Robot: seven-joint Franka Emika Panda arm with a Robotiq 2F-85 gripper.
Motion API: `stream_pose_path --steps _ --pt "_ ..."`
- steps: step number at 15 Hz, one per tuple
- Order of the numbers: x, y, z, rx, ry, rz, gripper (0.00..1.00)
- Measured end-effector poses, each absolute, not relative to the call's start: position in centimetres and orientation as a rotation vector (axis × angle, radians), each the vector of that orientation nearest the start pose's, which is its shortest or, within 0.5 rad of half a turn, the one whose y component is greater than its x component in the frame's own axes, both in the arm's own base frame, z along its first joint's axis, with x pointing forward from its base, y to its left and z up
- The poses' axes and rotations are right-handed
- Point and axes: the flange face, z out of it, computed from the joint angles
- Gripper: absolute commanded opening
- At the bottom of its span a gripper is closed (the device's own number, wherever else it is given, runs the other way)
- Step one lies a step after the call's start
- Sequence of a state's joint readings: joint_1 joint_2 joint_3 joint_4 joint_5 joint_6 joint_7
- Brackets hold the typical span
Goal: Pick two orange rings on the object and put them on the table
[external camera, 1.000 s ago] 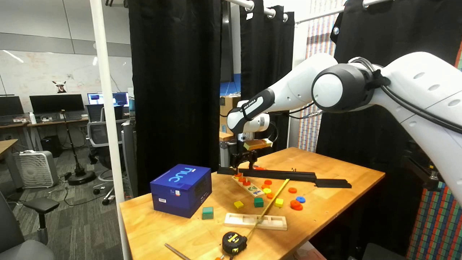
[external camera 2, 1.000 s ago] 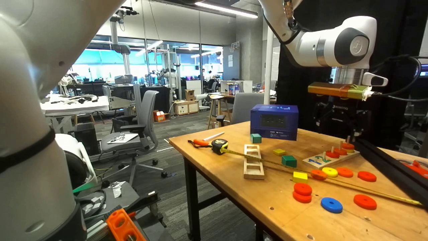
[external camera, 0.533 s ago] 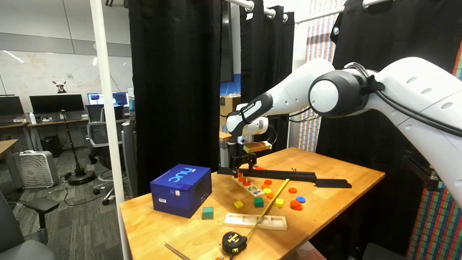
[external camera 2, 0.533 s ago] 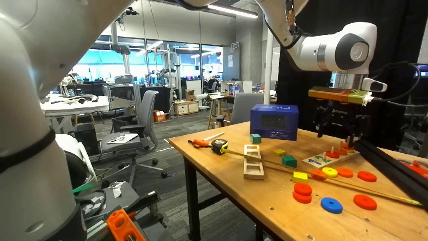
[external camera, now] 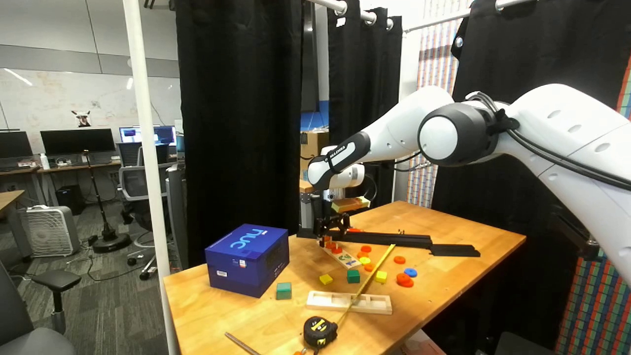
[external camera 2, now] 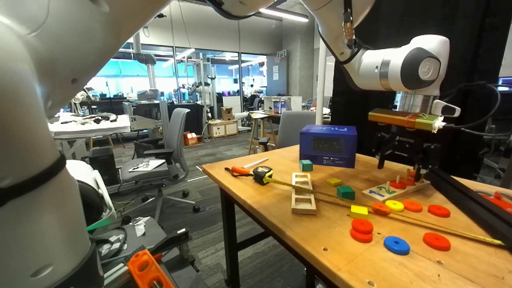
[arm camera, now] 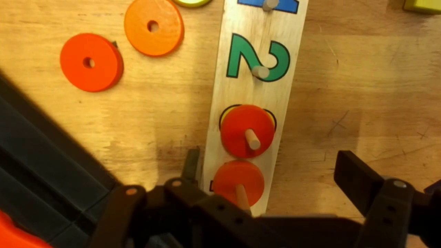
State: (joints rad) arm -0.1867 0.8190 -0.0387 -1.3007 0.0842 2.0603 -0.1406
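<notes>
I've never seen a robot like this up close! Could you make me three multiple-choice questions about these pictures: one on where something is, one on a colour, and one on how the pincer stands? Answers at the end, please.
1. In the wrist view, where is the orange ring nearest the bottom edge?
A) On the blue box
B) Around a peg of the wooden board
C) On the black bar

2. What colour is the numeral 2 on that board?
A) Red
B) Blue
C) Green

3. How does the pincer stand?
A) Open
B) Fully shut
C) Closed on the tape measure

Answers:
1: B, since the peg pokes up through the ring.
2: C, since the wrist view shows it painted green with a dark outline.
3: A, since its fingers stand wide apart in the wrist view.
</notes>
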Motion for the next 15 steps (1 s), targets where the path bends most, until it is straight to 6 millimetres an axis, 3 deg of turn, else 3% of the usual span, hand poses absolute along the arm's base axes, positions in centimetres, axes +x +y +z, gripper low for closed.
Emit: stream_pose_path --steps 15 --pt "73.5 -16.7 23.7 -3.072 0.191 0.124 1.00"
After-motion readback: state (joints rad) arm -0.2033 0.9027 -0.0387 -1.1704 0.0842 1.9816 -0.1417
